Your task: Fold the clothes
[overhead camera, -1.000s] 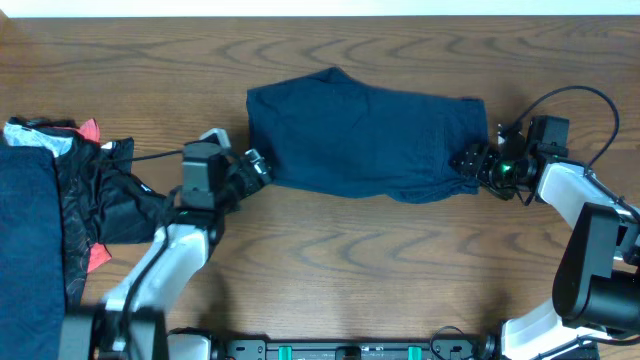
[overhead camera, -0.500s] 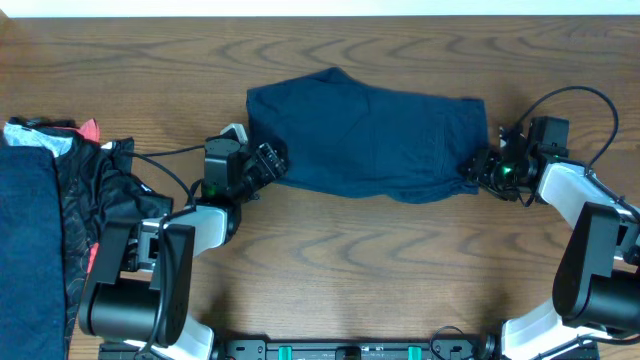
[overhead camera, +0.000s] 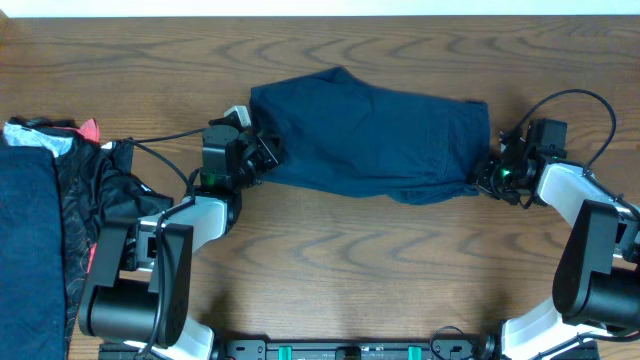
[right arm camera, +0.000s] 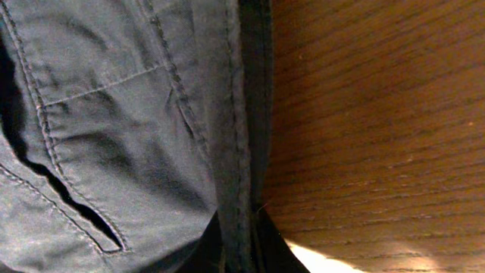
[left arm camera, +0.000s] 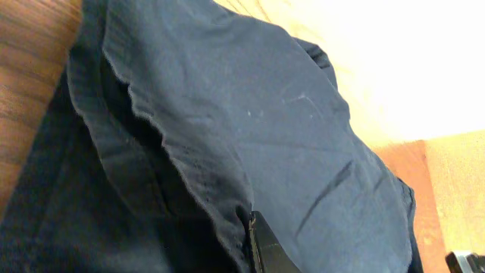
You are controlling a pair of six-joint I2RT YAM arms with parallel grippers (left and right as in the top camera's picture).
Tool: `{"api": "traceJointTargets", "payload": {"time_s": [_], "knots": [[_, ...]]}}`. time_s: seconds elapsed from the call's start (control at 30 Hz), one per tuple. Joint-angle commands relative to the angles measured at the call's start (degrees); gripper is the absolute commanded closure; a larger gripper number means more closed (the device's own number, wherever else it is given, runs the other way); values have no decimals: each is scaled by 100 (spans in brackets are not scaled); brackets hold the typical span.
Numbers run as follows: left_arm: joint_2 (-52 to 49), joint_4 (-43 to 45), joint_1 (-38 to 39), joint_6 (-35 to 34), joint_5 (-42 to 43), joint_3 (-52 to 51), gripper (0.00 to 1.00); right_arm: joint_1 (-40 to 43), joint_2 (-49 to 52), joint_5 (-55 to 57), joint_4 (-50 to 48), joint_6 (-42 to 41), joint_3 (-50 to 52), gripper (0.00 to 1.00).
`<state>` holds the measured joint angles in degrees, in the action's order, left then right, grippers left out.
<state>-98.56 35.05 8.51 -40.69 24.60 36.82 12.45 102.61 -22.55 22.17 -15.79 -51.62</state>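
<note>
Wood table — left gripper, right gripper pinch navy garment.

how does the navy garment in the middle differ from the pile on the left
The navy garment is one piece spread mid-table; the pile is several pieces heaped at the left edge. The garment is plain navy; the pile mixes black, blue, red and white. The left pincer and right pincer sit at the garment's ends, neither at the pile. Both lie on the table.
</note>
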Motion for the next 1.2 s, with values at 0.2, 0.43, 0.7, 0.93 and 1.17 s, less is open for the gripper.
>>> {"api": "traceJointTargets", "payload": {"time_s": [0.2,0.43,0.7,0.93,1.17], "knots": [[1401,-887,9,870,142,105,94,-9,273,439,-74,15,216,98],[2618,-3075,9,1263,-846,105,94,-9,273,439,-98,17,216,98],[2546,-4935,9,1344,-1196,85,91,2,273,461,-94,22,216,99],[1729,-5510,9,1349,-852,66,90,9,273,481,-33,20,216,99],[1025,-4916,-61,1344,-785,46,39,114,273,476,-37,76,214,1]]}}
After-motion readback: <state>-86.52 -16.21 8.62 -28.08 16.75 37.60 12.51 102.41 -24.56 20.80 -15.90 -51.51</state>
